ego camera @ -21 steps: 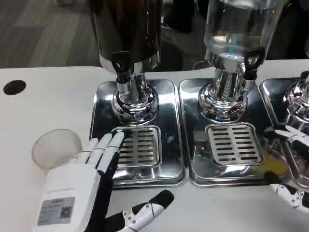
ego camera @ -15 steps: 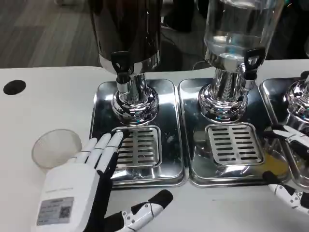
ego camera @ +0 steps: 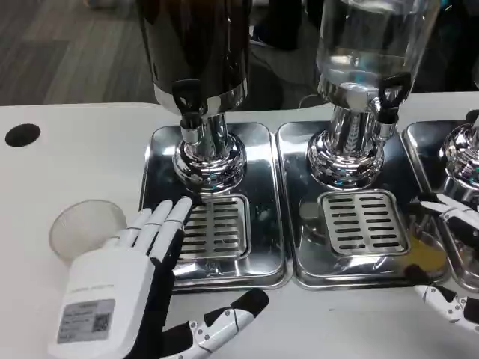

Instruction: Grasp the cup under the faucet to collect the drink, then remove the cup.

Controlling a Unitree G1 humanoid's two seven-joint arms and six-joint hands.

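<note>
Left hand (ego camera: 127,280) lies spread and holding nothing, fingertips over the tray's (ego camera: 213,265) grate, right beside the cup (ego camera: 84,226) on the table (ego camera: 67,164). Swinging sideways could knock that light cup over; it isn't under the faucet (ego camera: 188,112) yet.

Light falls evenly from overhead, and my white table (ego camera: 75,161) reads bright, nearly washed out. The chrome drip trays (ego camera: 269,194) throw back hard glare and muddled reflections, as do the polished dispenser bases (ego camera: 209,161). My left hand (ego camera: 123,288) casts only a soft, faint shadow. The clear plastic cup (ego camera: 84,228) is pale and low in contrast against the table. The floor behind is dim and slightly soft. My right hand (ego camera: 449,258), at the frame edge, looks a little smeared.
</note>
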